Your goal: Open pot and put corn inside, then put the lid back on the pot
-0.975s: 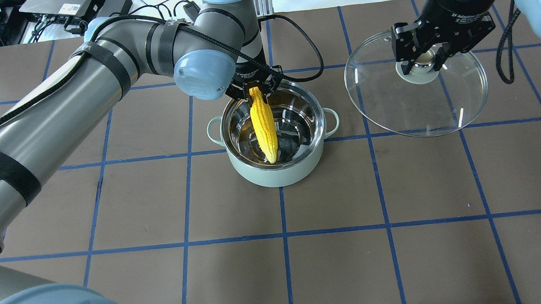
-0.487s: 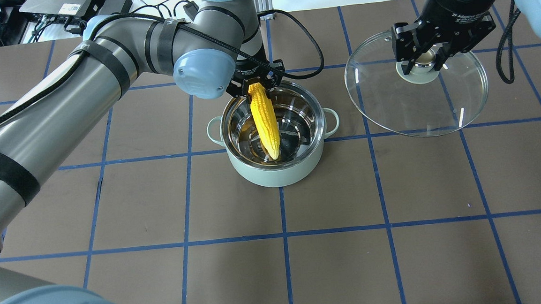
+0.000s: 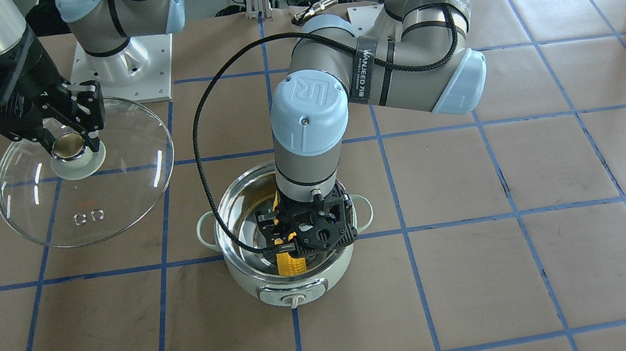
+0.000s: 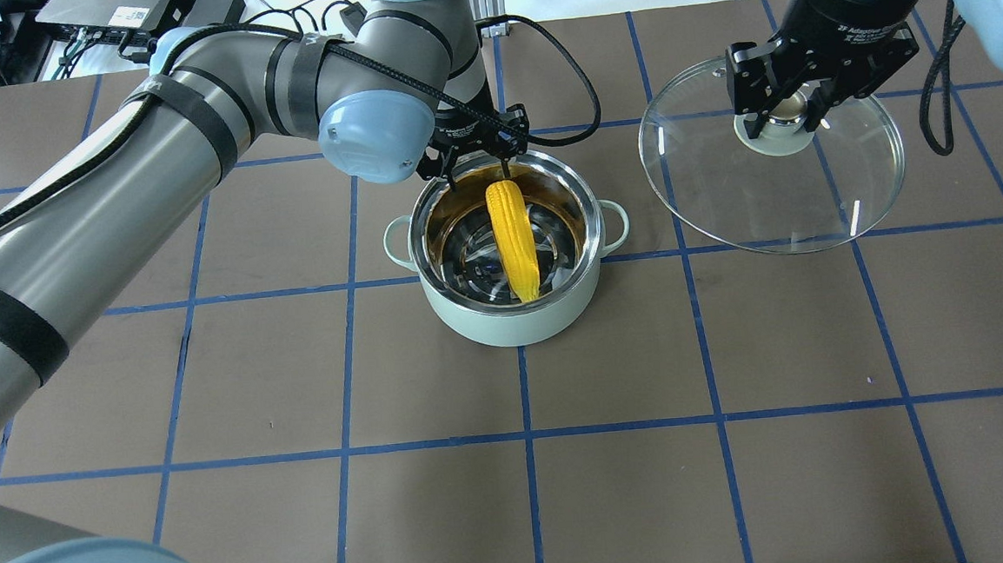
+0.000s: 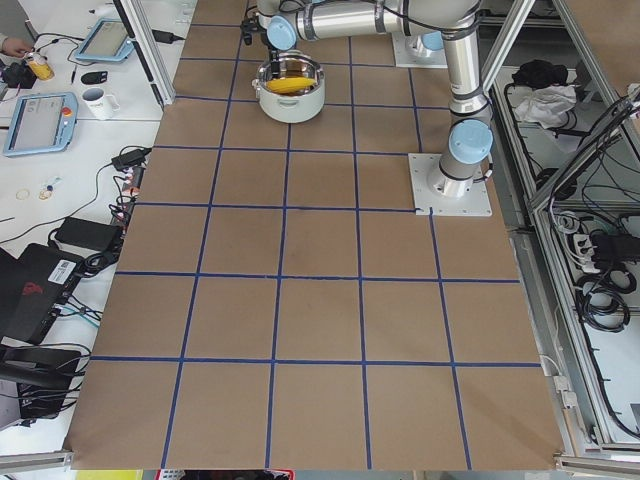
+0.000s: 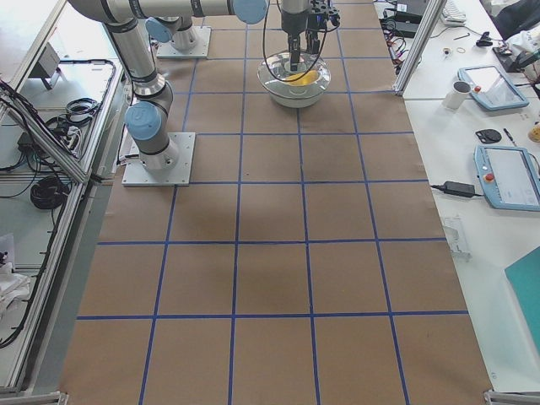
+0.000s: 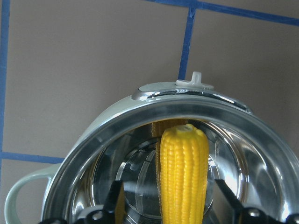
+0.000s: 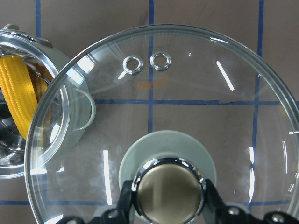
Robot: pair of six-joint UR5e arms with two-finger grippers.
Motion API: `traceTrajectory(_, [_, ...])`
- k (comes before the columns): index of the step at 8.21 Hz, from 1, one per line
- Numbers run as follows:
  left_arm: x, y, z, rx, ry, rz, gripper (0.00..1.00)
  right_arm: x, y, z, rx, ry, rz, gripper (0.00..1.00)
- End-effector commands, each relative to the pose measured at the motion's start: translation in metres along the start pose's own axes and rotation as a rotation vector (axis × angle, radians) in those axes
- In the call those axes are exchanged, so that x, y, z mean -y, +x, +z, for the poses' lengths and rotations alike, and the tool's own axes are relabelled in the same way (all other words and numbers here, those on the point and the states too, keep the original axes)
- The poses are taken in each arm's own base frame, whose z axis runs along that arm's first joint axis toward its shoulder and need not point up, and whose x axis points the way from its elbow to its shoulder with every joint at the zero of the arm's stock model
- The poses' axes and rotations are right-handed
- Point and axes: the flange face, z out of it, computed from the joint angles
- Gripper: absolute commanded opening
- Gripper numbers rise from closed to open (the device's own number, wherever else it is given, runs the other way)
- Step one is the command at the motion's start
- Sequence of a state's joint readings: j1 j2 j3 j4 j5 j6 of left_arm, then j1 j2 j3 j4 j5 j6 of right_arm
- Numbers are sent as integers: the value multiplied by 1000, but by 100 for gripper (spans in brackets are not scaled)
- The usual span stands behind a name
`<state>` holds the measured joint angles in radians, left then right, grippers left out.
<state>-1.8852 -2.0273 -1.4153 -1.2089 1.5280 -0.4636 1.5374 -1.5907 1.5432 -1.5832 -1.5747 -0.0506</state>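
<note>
The mint-green pot (image 4: 508,320) stands open mid-table, its dial (image 3: 290,298) facing away from the robot. The yellow corn (image 4: 515,241) lies inside it, slanted against the steel wall. My left gripper (image 4: 477,168) is open at the pot's mouth. In the left wrist view the corn (image 7: 183,172) stands between its spread fingers (image 7: 114,200) with gaps on both sides. My right gripper (image 4: 783,116) is shut on the ball knob (image 8: 168,186) of the glass lid (image 4: 774,186) and holds it to the pot's right, clear of the pot.
Brown table cover with a blue tape grid (image 4: 528,432). Cables and electronics boxes (image 4: 137,16) lie beyond the far edge. Both arm bases stand on plates (image 3: 120,68) at the robot's side. Side benches hold tablets and mugs (image 5: 100,100).
My left gripper has opened and let go of the corn, which dropped deeper into the pot and shifted slightly right. The right gripper with the lid has not moved.
</note>
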Motion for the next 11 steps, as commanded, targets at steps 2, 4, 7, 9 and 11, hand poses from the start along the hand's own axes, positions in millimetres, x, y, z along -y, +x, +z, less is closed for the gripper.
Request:
traceTrajectory(2, [-6,-7,-40,-13,37,39,82,-1,-5,0,1,3,-9,33])
traceTrajectory(4, [3,-47,-83,-30,-4,122,84,2,-13,5,17,-1,22,29])
traceTrajectory(7, [53,-206,-146,-5,-65,76,91,2,-136,36,48,59,91,29])
traceTrajectory(9, [34,-231,-188,57,-35,85,91,-4,-213,67,73,82,129,29])
traceTrajectory(11, [-6,-232,-229,68,-38,45,91,0,-240,94,69,82,137,29])
